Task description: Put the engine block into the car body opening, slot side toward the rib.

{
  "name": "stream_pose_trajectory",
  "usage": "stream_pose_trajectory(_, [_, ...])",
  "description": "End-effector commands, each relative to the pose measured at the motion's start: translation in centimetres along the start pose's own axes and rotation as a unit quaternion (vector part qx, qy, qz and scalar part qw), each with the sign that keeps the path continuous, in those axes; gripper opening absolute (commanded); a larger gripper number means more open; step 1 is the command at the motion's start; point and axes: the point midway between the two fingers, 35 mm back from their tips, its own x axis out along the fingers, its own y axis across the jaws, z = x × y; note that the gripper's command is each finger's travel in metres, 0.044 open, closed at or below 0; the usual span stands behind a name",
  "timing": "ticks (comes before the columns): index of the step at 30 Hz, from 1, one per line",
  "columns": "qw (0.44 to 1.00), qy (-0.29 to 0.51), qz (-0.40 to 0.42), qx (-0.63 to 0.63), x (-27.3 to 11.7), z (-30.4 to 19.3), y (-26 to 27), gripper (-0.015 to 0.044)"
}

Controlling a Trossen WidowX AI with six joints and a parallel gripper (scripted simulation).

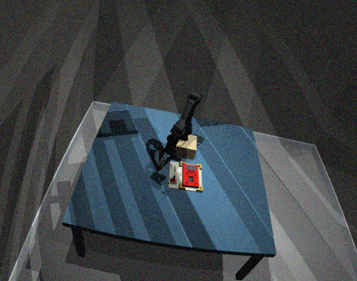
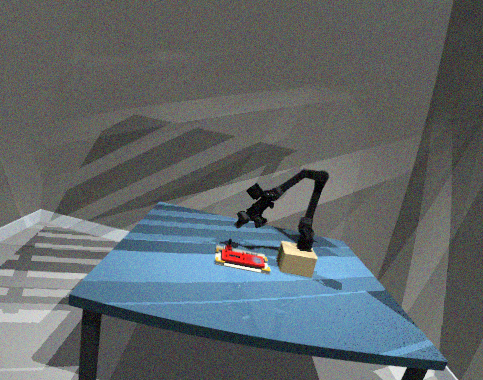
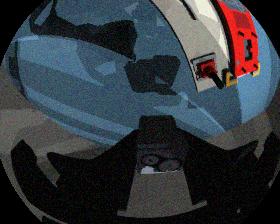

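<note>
My gripper is raised above the blue table, tilted, and shut on the dark engine block. Two round marks show on the block in the wrist view; its slot side cannot be made out. In the top view, the gripper blends with dark shapes and shadow left of the car body. The red car body lies within yellow corner pieces, to the right of the gripper in the wrist view. Its dark opening shows there; the rib cannot be made out.
A white plate lies beside the car body. It bears a small red fixture with a dark peg sticking out. A tan block stands close to the car body by the arm's base.
</note>
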Motion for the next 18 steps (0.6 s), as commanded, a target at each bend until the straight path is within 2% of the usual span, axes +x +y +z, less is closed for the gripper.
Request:
stream_pose_trajectory(1, [0.998, 0.057, 0.0, 0.004, -0.7, 0.0, 0.0, 0.0])
stream_pose_trajectory(18, [0.998, 0.057, 0.0, 0.004, 2.1, 2.2, 0.0, 0.0])
